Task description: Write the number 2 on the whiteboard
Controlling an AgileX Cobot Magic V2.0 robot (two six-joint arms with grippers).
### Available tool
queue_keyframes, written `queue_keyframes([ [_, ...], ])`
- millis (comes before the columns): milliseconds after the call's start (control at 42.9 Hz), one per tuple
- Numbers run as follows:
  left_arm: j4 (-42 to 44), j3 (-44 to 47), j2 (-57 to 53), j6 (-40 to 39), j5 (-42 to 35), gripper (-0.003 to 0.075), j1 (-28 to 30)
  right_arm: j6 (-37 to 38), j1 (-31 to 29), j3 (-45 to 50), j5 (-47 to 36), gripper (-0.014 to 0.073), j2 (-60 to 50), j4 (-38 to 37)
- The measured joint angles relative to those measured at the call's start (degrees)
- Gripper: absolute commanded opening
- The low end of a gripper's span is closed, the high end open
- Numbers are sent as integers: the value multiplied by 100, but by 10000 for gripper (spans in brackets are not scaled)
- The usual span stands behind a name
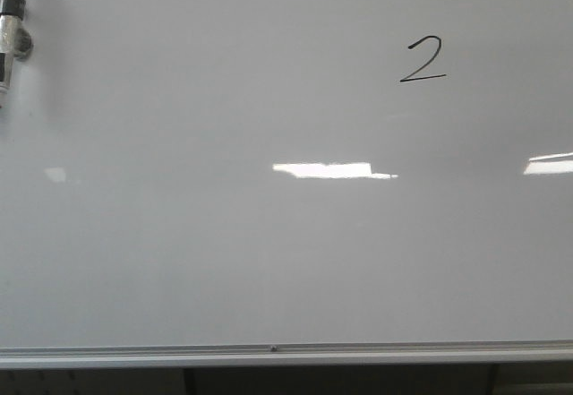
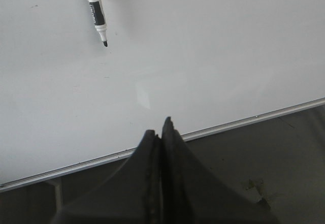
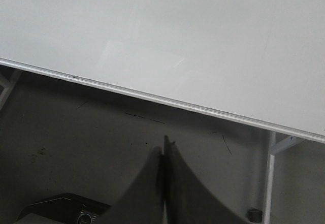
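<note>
A thin black hand-drawn number 2 (image 1: 423, 60) stands on the upper right of the whiteboard (image 1: 224, 261), a large glossy pale board with a silver edge rail (image 1: 269, 353) along its near side. A black-tipped marker (image 1: 9, 32) lies on the board at the far left; it also shows in the left wrist view (image 2: 96, 13), uncapped, tip on the board. My left gripper (image 2: 159, 127) is shut and empty, over the board's rail (image 2: 218, 128). My right gripper (image 3: 165, 145) is shut and empty, off the board over the floor, short of the rail (image 3: 152, 98). Neither gripper shows in the front view.
Bright rectangular light reflections (image 1: 327, 170) lie on the board's middle and right edge. Below the rail is dark floor (image 3: 76, 148) with a white board leg (image 3: 269, 183) and a dark device (image 3: 66, 211) near the right gripper.
</note>
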Motion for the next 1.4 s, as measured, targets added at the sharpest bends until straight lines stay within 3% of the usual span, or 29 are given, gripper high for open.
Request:
queue_keyframes([
  [513,0,0,-34,0,0,-20,14,0,0,0,35,-69,0,0],
  [676,-408,241,-413,285,-248,-20,560,0,0,0,34,-69,0,-12],
  [769,-853,599,-823,1046,-826,-20,996,0,0,0,34,-69,0,-12],
  [909,-1078,1331,-1478,1523,-1778,-20,1514,0,0,0,34,-69,0,-12],
  [1165,-1111,2978,-2617,1606,-3318,-20,2264,0,0,0,34,-69,0,-20],
  [1398,-1120,4334,-3550,1617,-4423,-20,2415,0,0,0,34,-69,0,-20],
])
